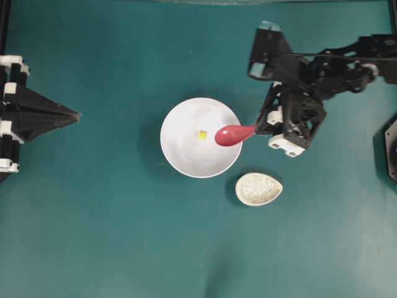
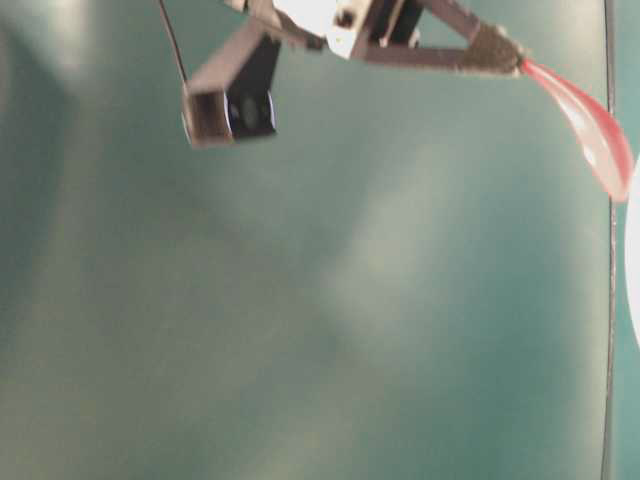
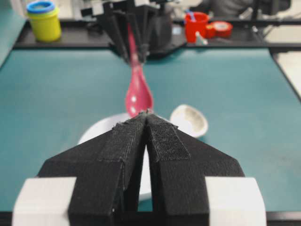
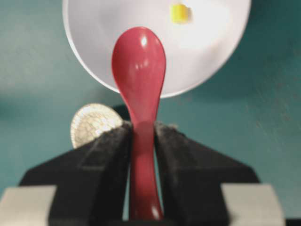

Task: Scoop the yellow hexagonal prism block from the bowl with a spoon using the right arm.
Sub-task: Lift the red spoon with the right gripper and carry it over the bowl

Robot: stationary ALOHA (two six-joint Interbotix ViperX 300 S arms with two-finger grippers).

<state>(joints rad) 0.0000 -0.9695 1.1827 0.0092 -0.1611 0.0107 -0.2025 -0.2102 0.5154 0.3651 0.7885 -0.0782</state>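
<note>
Gleaming pink-red spoon [image 4: 139, 66], deep oval head

The desk [image 1: 93, 236] was a flat teal green. The bowl [image 1: 180, 155] was plain white, and the block [image 1: 202, 135] in it bright yellow. The spoon [image 1: 232, 135] was a glossy pink-red. The small egg-shaped dish [image 1: 258, 189] was cream with a fine speckle. The right gripper [image 4: 142, 141] was matte black with white fittings, and the left gripper [image 3: 146, 117] likewise.

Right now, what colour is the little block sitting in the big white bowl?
Bright yellow. The block shows best in the right wrist view, inside the bowl.
</note>
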